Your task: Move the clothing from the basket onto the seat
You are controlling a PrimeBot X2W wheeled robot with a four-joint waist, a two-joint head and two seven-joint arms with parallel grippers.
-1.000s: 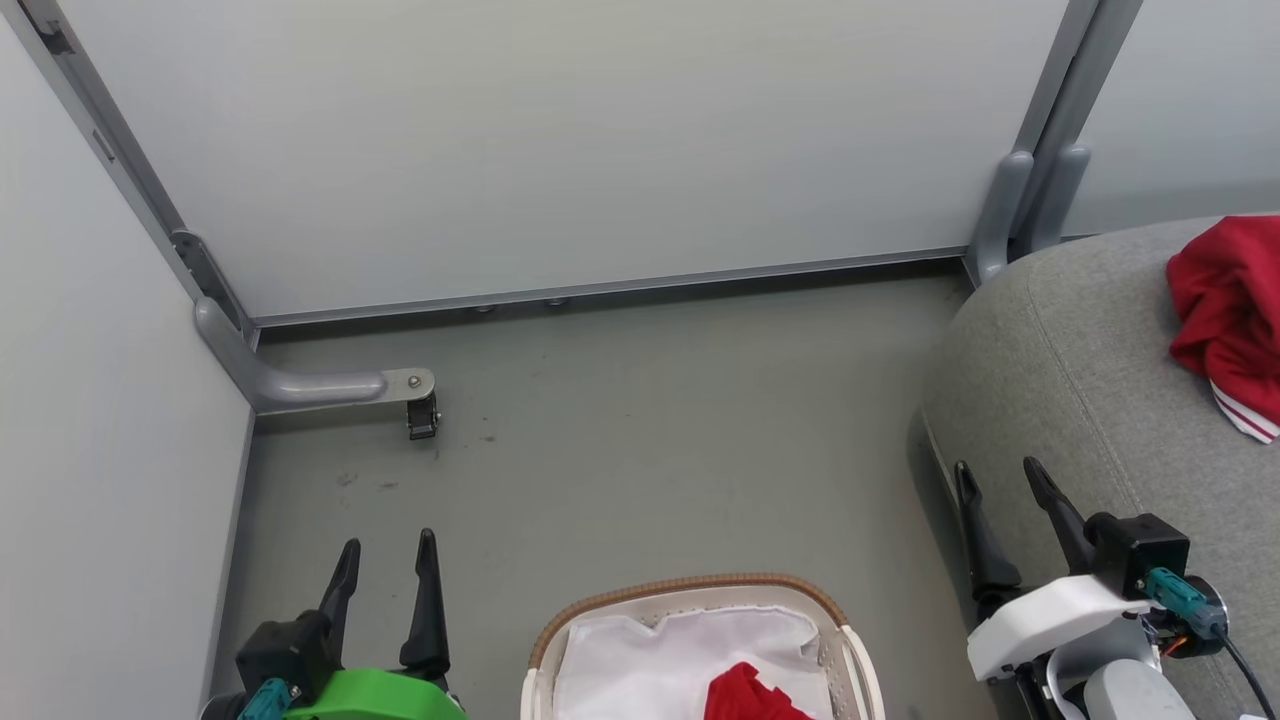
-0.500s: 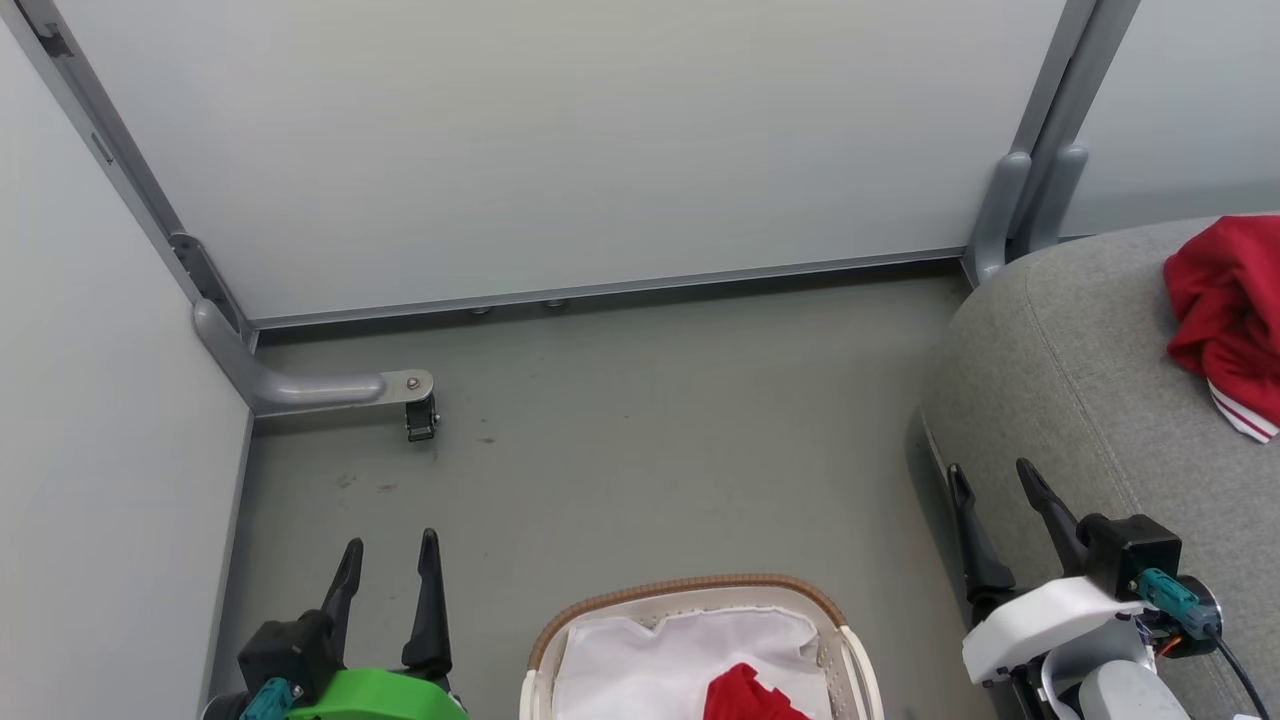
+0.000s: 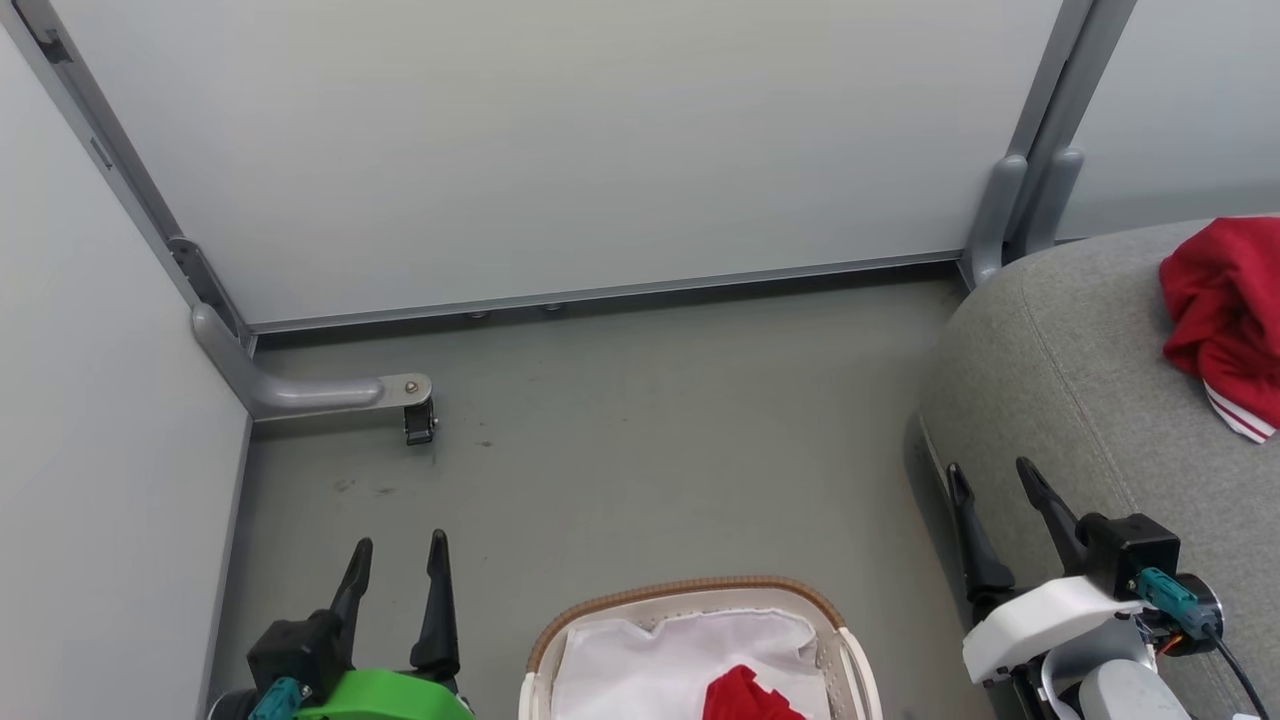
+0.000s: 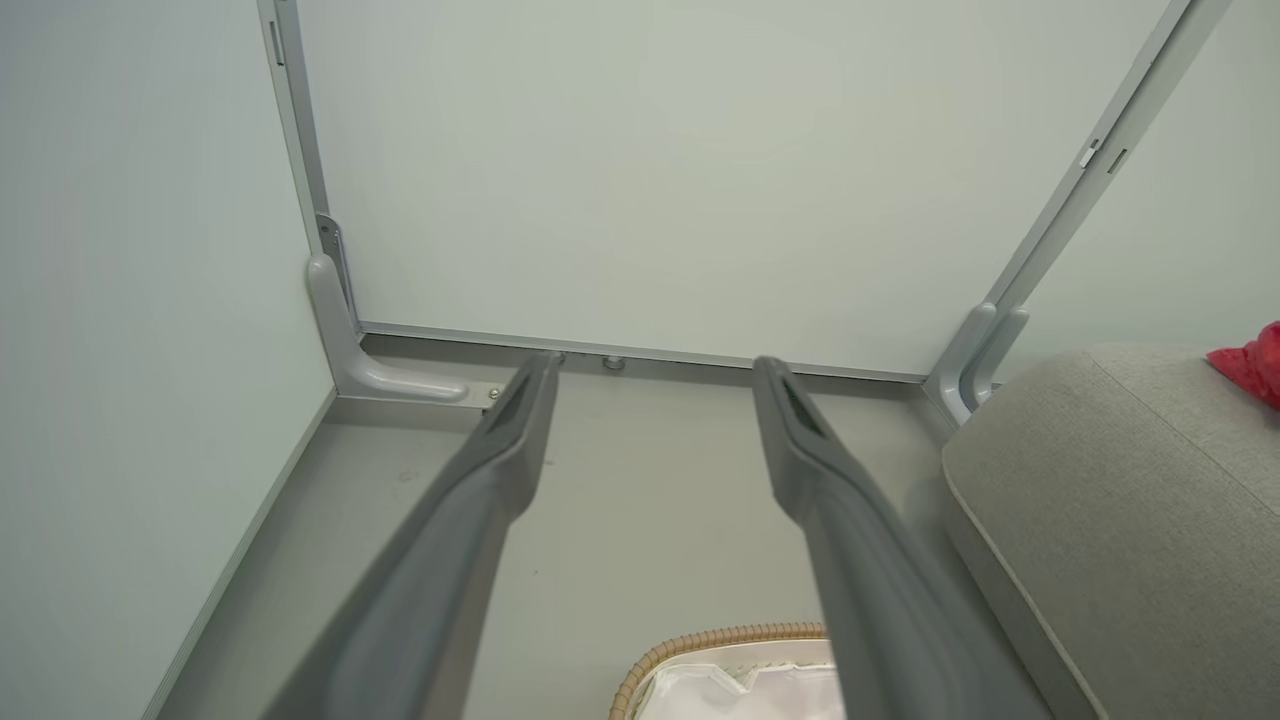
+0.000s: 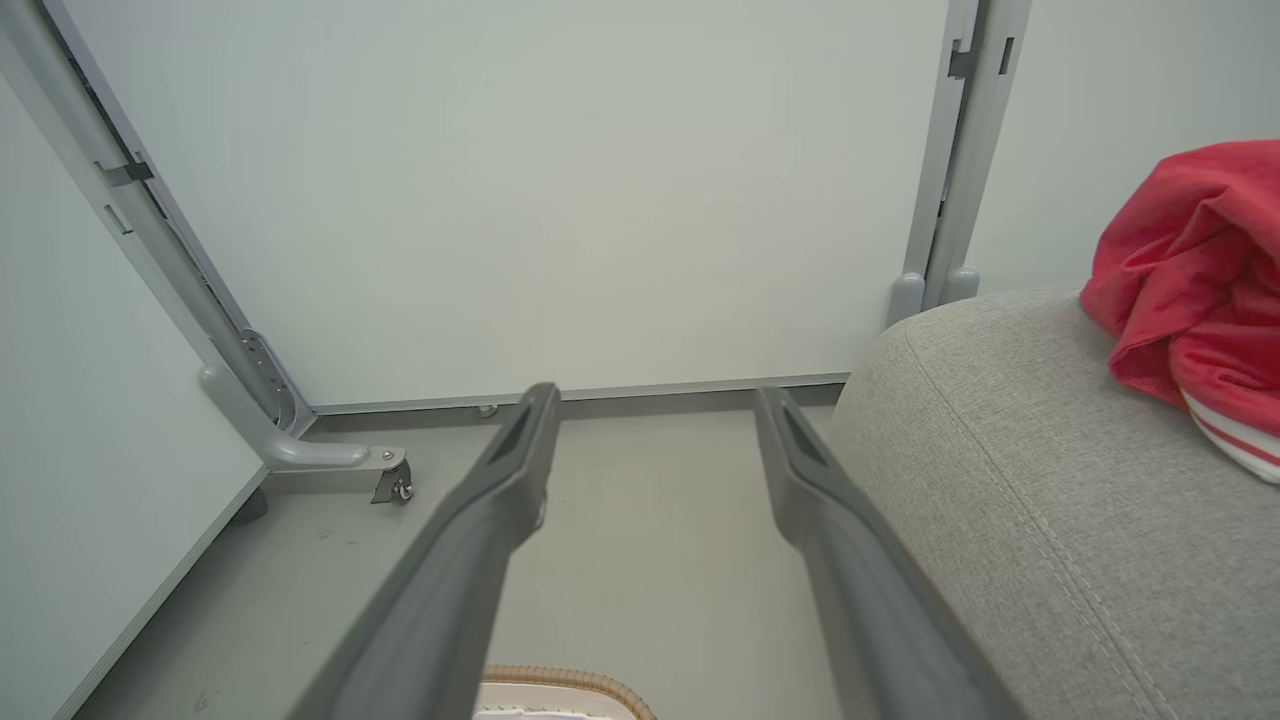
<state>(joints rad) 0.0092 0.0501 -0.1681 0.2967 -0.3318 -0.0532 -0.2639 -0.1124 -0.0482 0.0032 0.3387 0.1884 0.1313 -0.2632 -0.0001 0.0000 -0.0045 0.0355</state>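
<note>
My fingers [image 3: 435, 600] are dark, my left wrist green [image 3: 385, 695], my right wrist white [image 3: 1040, 615]. The clothing [image 3: 1225, 320] is bright red with white-and-red striped trim, lying on the light grey seat [image 3: 1060, 400]. The basket [image 3: 690, 590] is white with a brown woven rim and white lining.

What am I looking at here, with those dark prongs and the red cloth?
These are three cameras on one wheeled robot with two arms. The head camera looks down at the floor ahead. Each pair of dark prongs is a grasping tool: the left tool, on a green mount, and the right tool, on a white mount. Both are open and hold nothing. The other two pictures come from cameras on the wrists, looking along each tool's own fingers.

On the grey floor stands an oval white plastic basket with a brown woven rim, lined with white cloth. A bright red garment lies in it. At the right is a large light grey fabric sofa, with another crumpled red garment with white striped trim lying on it. Pale partition panels close off the space.
</note>
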